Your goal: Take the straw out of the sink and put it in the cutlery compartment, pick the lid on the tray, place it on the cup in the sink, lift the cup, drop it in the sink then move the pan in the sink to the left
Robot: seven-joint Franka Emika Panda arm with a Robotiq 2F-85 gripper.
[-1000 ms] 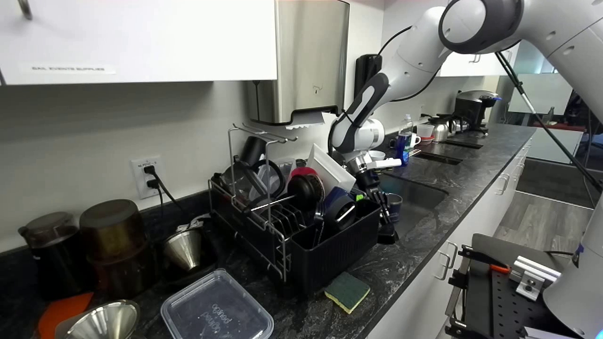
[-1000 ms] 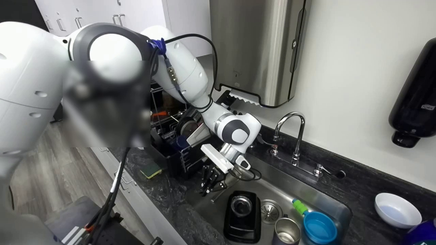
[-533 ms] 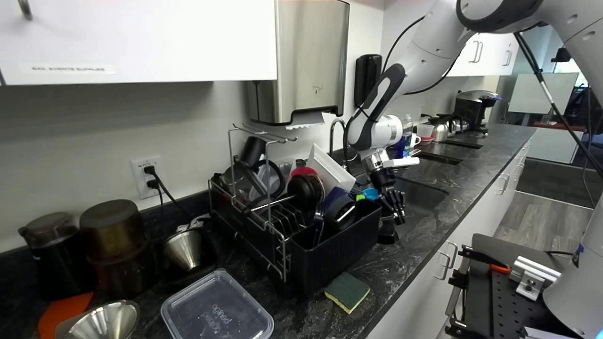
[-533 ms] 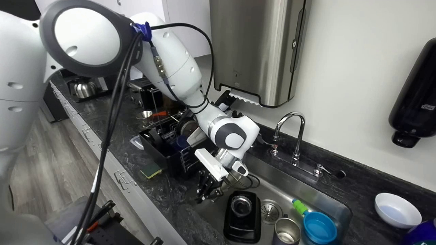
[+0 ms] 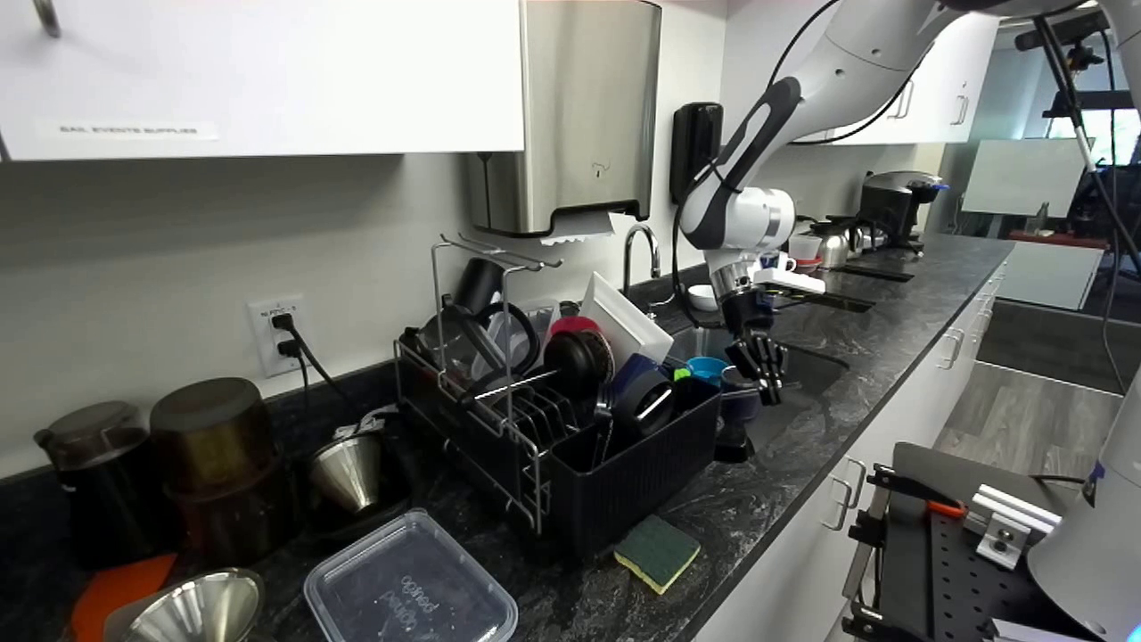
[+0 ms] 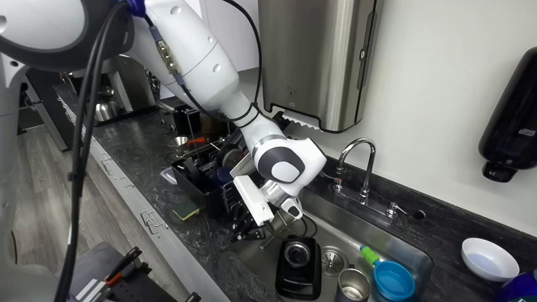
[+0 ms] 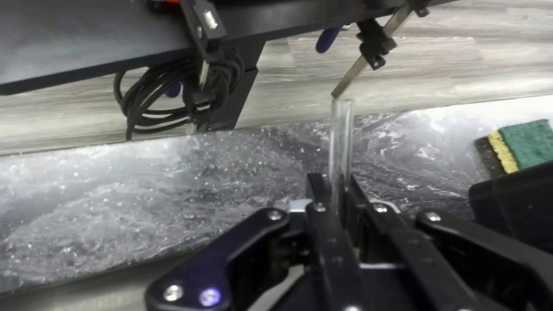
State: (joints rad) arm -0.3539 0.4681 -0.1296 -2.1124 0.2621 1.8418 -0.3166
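Straw (image 7: 341, 142), a clear tube, is pinched between the fingers of the gripper (image 7: 337, 184) in the wrist view; its free end juts past the fingertips and, as seen there, crosses the front edge of the stone surface (image 7: 129, 194). A green and yellow sponge (image 7: 535, 144) lies near that edge at the right, close to a dark corner of the cutlery compartment (image 7: 514, 207). A strip of the metal sink (image 7: 108, 293) borders the surface's opposite edge at the lower left.

In an exterior view, the gripper hangs fingertips down above the sink, partly in front of a purple cup (image 5: 739, 407); the straw is too small there to trace surely. A wire dish rack (image 5: 545, 417) stands on the surface beside the sink, with the black cutlery compartment along its front edge. The sponge lies just beside that compartment, toward the surface's front edge.

In an exterior view, the gripper is by the sink's front left corner, its fingers dark against the rack. In the sink, a black tray (image 6: 298, 285) lies between the front edge and the drain (image 6: 332, 261), a round lid (image 6: 298, 254) on its far half. The cup stands upright just beside a green-handled blue pan (image 6: 394, 280), which lies toward the back right corner. A curved tap (image 6: 368, 176) rises behind the sink's back edge; a white bowl (image 6: 490, 259) sits beyond the back right corner.
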